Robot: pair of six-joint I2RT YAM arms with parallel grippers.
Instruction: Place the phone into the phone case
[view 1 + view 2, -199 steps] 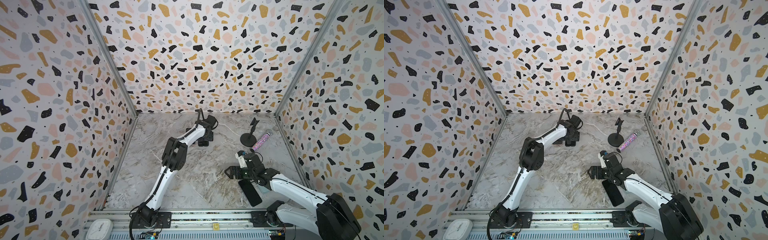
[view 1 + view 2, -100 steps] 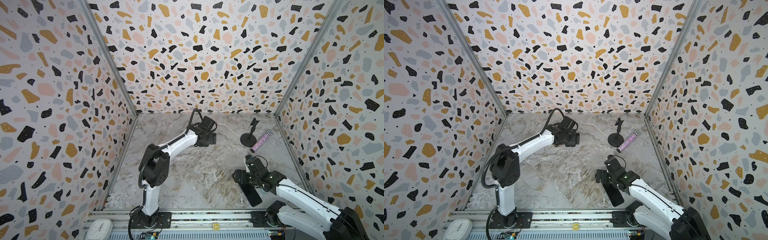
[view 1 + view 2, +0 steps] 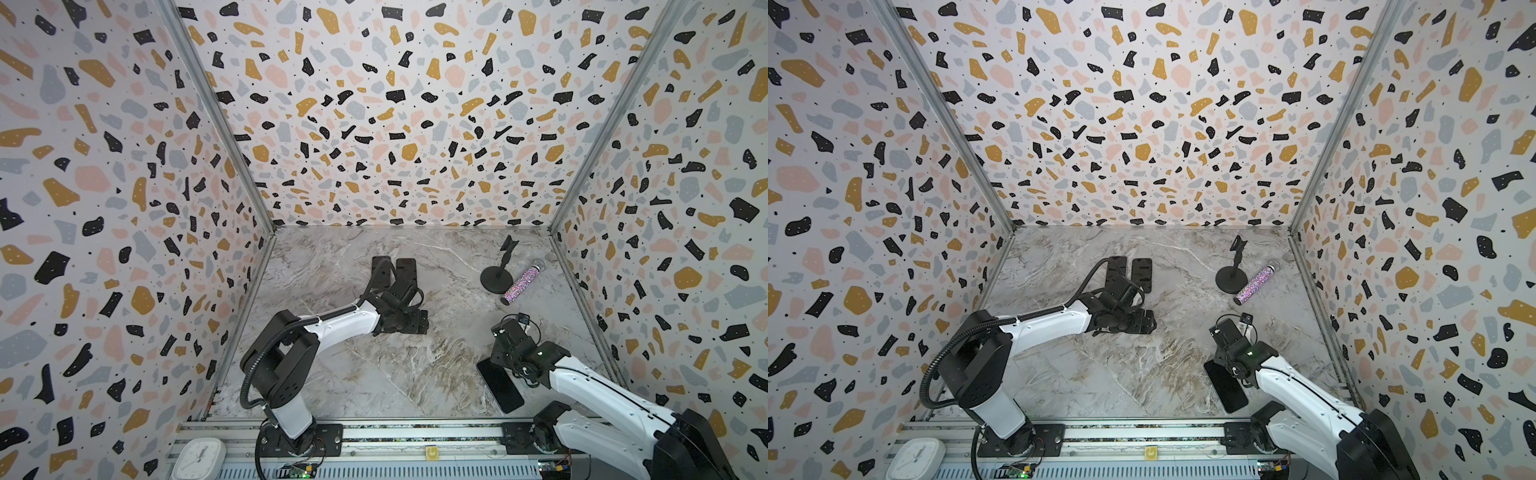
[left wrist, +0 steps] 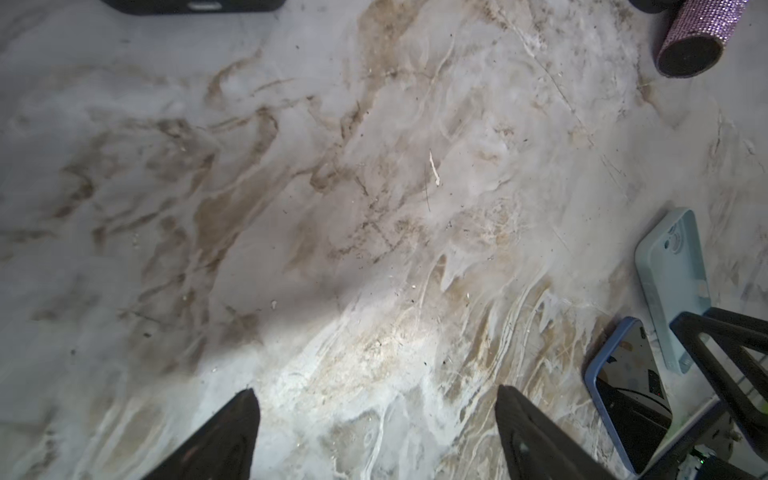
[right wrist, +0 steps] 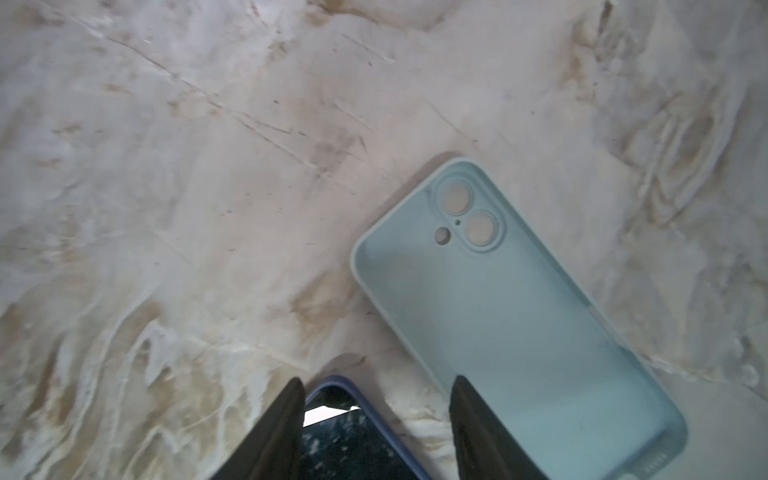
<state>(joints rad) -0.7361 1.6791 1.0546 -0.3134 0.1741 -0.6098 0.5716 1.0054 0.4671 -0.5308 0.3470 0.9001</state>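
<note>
A: Nearest first – seen the right gripper (image 5: 376, 380)? Dropped and turned inside the last second, and now straddling the end of the phone (image 3: 500, 386) alongside the phone case (image 5: 498, 316).

B: Closing as well. Spread wide a moment ago, narrowed to about half now. Looks to be touching one long edge of the phone, with a sliver of gap left on the case side. Not clamped yet, nothing lifted.

A: And the phone itself?

B: Hasn't budged. Flat, screen up, just beside the case but clear of it, with a strip of marble floor (image 4: 374, 208) between. Case apparently hollow side up, camera holes at the end away from the gripper.

A: Farther out from the case?

B: Left gripper (image 4: 374, 388) – drawn back from the two black flat pieces (image 3: 406, 268), well apart from the case. Spread nearly full, holding nothing, over bare marble.

A: Beyond the case, no change: sparkly tube (image 3: 521, 280) lying down, black stand (image 3: 494, 282) just beside it.

B: Reads as the start of the grasp. Still to do: finish the pinch, lift, carry over the case, press in. Worth watching for a skid on that slick floor if pushed from one edge only.
</note>
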